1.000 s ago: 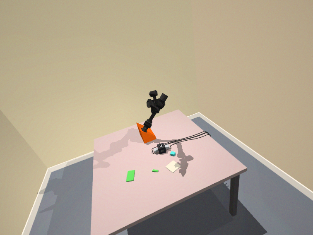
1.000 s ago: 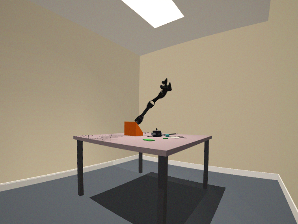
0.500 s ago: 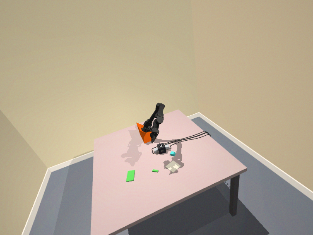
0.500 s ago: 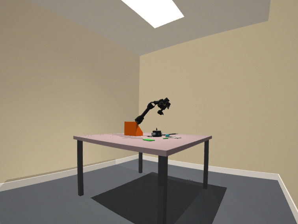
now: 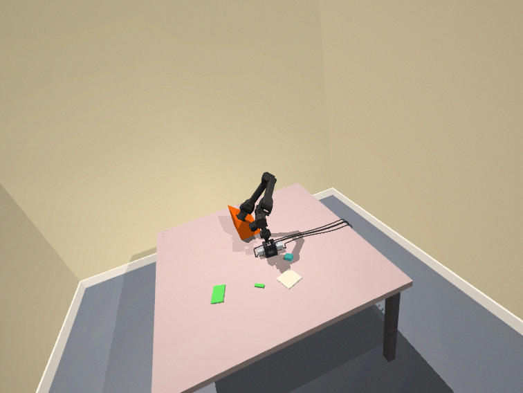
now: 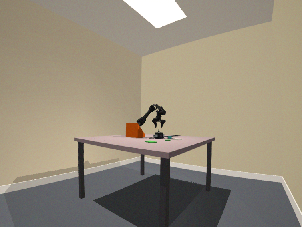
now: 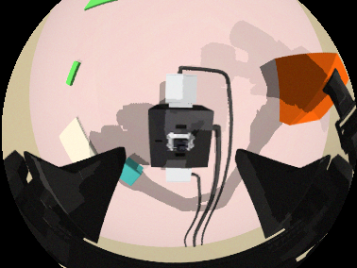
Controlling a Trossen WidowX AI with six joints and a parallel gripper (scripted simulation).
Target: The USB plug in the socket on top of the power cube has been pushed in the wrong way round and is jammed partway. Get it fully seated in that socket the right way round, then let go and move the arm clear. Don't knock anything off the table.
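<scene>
The black power cube [image 5: 272,252] [image 6: 159,135] [image 7: 158,158] stands on the table. The USB plug [image 6: 158,130] [image 7: 180,142] stands up from its top; the wrist view shows it end-on as a small pale outline with a dark middle. Which way round it is and how deep it sits cannot be made out. My gripper [image 6: 158,127] [image 7: 181,154] is open and empty, pointing down above the cube. Its fingertips are wide apart, one on each side of the plug and a little above it in the exterior view.
White blocks [image 7: 180,90] [image 7: 178,175] sit at two opposite sides of the cube. Dark cables [image 5: 315,232] [image 7: 229,108] run off to the table's edge. A teal block [image 5: 288,257] [image 7: 131,172], cream square [image 5: 289,279], green pieces [image 5: 218,294] [image 5: 259,285] and orange wedge [image 5: 245,230] [image 6: 133,130] are nearby.
</scene>
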